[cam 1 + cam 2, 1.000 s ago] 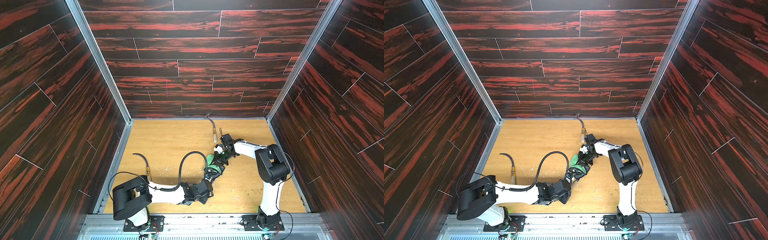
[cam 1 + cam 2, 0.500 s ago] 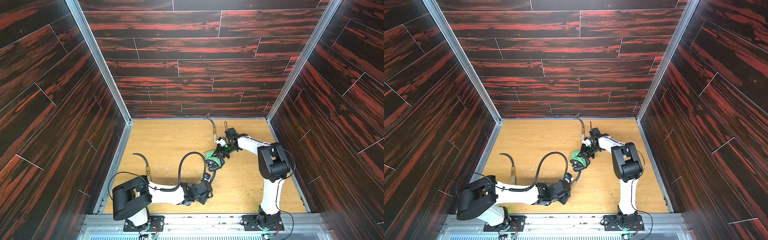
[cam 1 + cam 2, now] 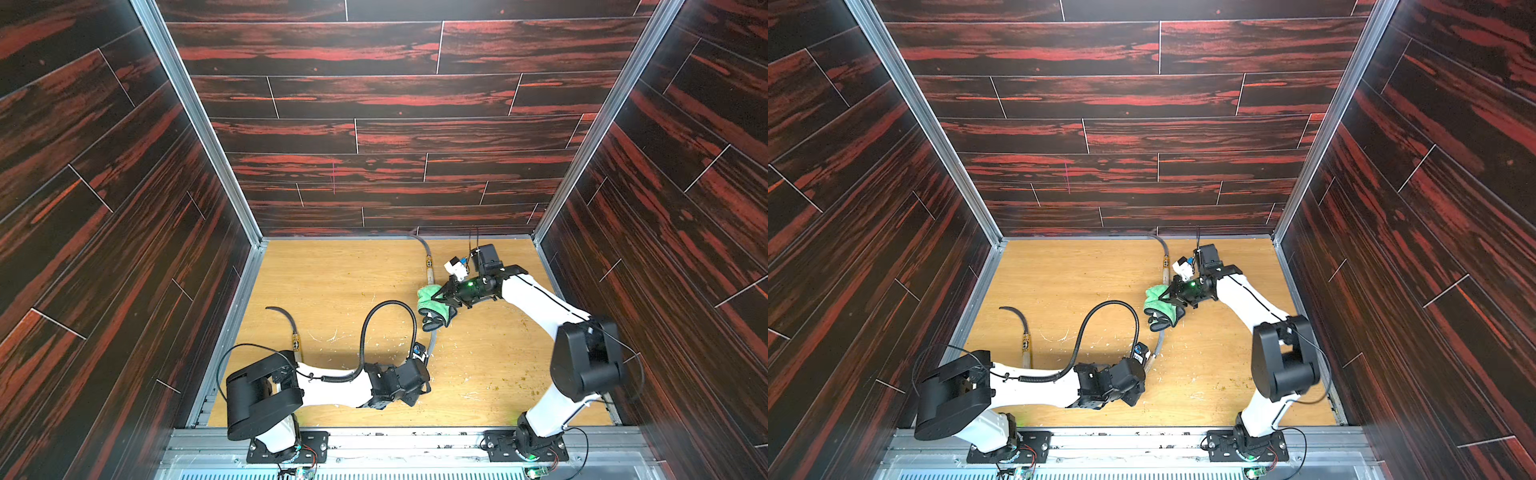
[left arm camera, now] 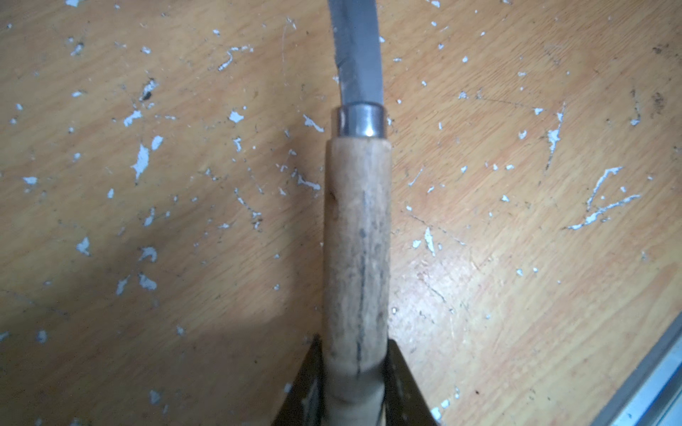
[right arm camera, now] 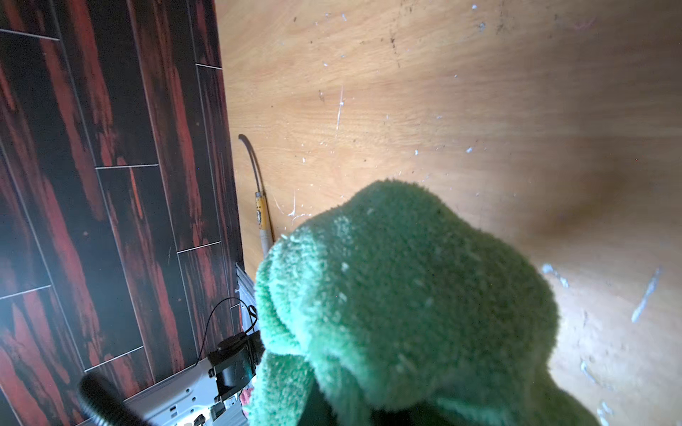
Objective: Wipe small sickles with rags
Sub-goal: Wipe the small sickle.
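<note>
The left tool [image 4: 356, 372] is clamped on the butt of a small sickle with pale wooden handle and curved grey blade [image 4: 357, 221], over the scratched wooden bench [image 4: 147, 221]. The blade runs into the fluffy light green rag [image 3: 434, 300] pinched in the closed right tool [image 3: 444, 296]. A hard drag could twist the handle loose, or the edge could snag the cloth.

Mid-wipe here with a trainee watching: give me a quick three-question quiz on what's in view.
1. True or false: the left gripper is shut on the held sickle at its wooden handle.
2. The right gripper holds: A the green rag; B a sickle; C nothing.
3. Fill in: ___ sickles lie ungripped on the table.
Key: 1 true. 2 A. 3 two: the back-wall sickle and the left-side sickle.
</note>
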Robot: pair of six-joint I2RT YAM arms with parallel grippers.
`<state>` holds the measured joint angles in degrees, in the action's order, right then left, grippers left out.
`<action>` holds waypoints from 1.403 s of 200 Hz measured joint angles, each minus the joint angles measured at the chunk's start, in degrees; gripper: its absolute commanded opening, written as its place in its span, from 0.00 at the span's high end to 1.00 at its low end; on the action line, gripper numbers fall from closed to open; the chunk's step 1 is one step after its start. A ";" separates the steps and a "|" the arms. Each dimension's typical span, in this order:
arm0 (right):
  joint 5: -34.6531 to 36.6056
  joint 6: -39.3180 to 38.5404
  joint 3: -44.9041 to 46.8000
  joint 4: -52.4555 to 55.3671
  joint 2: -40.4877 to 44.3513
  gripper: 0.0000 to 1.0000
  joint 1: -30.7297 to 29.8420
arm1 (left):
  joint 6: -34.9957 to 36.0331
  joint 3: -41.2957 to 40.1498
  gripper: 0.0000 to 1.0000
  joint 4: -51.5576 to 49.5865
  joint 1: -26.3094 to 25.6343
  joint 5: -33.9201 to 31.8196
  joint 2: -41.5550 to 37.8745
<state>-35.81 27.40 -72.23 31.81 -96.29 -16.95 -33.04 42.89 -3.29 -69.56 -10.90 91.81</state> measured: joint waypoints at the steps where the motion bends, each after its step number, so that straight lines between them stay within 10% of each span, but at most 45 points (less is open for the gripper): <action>1: 0.02 0.00 0.17 -0.04 0.15 1.00 0.00 | 0.02 0.00 1.00 -0.02 -0.02 0.00 0.00; 94: 2.45 -0.07 16.35 -6.67 2.12 1.00 -0.94 | -3.54 1.68 1.00 -6.43 -0.85 -1.77 1.09; 280: 10.75 3.45 19.65 -8.90 4.96 1.00 -2.32 | -7.96 3.02 0.94 -10.23 3.10 -4.85 2.10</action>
<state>-25.06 30.85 -52.58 22.92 -91.33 -19.27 -40.99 45.91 -13.52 -66.46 -15.75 93.91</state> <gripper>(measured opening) 0.103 0.257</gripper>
